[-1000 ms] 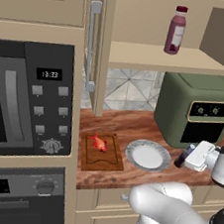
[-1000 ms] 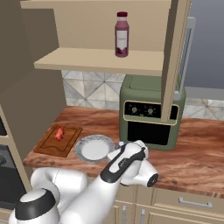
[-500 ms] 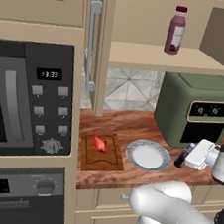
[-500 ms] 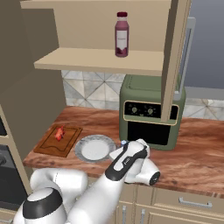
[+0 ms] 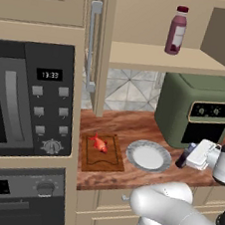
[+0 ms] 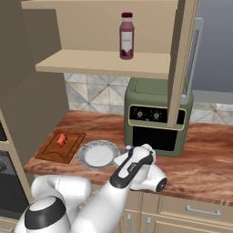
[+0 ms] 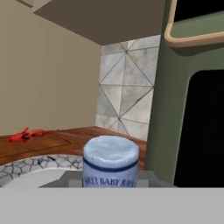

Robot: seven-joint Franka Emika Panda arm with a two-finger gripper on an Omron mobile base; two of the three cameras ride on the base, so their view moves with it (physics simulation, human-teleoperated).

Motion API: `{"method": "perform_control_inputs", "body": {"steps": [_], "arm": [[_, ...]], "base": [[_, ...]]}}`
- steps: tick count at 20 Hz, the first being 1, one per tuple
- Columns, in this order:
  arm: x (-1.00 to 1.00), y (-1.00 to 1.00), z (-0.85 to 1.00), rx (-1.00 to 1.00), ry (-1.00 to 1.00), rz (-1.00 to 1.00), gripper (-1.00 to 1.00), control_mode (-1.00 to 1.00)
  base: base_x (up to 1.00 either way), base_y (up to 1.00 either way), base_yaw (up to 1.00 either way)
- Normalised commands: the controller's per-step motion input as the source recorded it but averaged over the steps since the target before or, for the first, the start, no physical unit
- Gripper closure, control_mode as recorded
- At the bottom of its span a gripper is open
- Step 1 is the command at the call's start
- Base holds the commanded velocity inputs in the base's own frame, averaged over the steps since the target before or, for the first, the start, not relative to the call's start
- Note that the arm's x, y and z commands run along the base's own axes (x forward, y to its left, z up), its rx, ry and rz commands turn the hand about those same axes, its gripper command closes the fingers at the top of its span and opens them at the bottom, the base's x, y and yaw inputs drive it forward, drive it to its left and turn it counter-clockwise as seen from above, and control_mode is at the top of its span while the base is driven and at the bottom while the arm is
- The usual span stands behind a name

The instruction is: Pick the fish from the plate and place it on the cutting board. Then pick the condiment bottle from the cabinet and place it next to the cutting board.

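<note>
The red-orange fish [image 5: 99,143] lies on the brown cutting board [image 5: 109,160], also seen from the right as the fish [image 6: 61,139] on the cutting board [image 6: 54,152]. The plate [image 5: 149,156] sits bare just right of the board. My gripper [image 5: 187,156] is low over the counter right of the plate, in front of the green toaster oven, shut on the condiment bottle [image 5: 182,159]. In the hand view the bottle's pale blue-grey cap [image 7: 110,158] fills the bottom centre, with the plate [image 7: 26,169] and the fish [image 7: 24,135] to its left. The cabinet [image 5: 162,58] stands open.
A taller maroon bottle with a red cap [image 5: 176,30] stands on the cabinet shelf. The green toaster oven [image 5: 200,108] is close behind my hand. The open cabinet door [image 6: 181,59] hangs above the oven. A microwave [image 5: 28,98] and an oven fill the left.
The gripper with the bottle has barely moved, staying low over the counter. Fish, board and plate have not moved.
</note>
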Motion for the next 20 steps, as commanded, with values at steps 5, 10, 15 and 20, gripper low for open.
{"method": "perform_control_inputs", "body": {"steps": [5, 10, 15, 20], "arm": [[0.00, 0.00, -0.01, -0.04, 0.01, 0.00, 1.00, -1.00], [0.00, 0.00, 0.00, 0.00, 0.01, 0.00, 1.00, -1.00], [0.00, 0.00, 0.00, 0.00, 0.05, 0.00, 1.00, -1.00], [0.00, 0.00, 0.00, 0.00, 0.01, 0.00, 1.00, -1.00]], "base": [[0.00, 0.00, 0.00], [0.00, 0.00, 0.00], [0.00, 0.00, 0.00], [0.00, 0.00, 0.00]]}}
